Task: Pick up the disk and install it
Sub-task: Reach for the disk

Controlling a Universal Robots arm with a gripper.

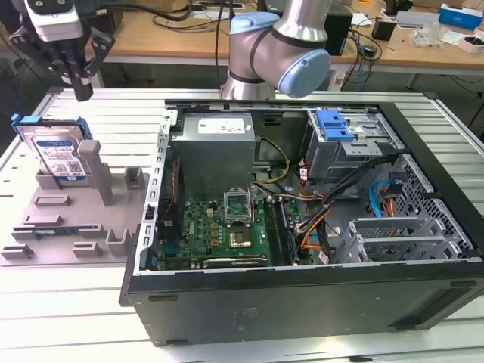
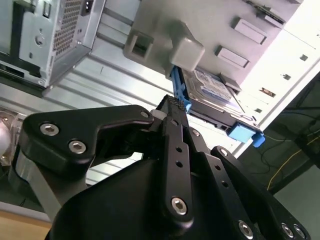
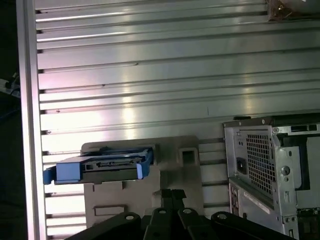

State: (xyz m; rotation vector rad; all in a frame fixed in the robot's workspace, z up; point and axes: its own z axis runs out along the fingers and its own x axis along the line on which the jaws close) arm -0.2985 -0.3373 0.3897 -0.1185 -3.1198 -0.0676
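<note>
The disk (image 1: 57, 152) is a silver hard drive with a blue-and-white label in a bright blue carrier. It stands tilted in the grey holder plate (image 1: 68, 219) on the exterior view's left. My gripper (image 1: 82, 91) hangs in the air above and behind the disk, apart from it, with its black fingers shut together on nothing. In the second wrist view the fingertips (image 2: 173, 106) point toward the disk (image 2: 214, 91). In the first wrist view the disk (image 3: 107, 165) lies edge-on beyond the gripper (image 3: 172, 194).
An open black computer case (image 1: 302, 302) takes up the middle and the exterior view's right. Inside it are a motherboard (image 1: 227, 227), a power supply (image 1: 215, 147) and a grey drive cage with a blue clip (image 1: 333, 125). The arm's base (image 1: 276, 49) stands behind the case on the ribbed aluminium table (image 1: 113, 113).
</note>
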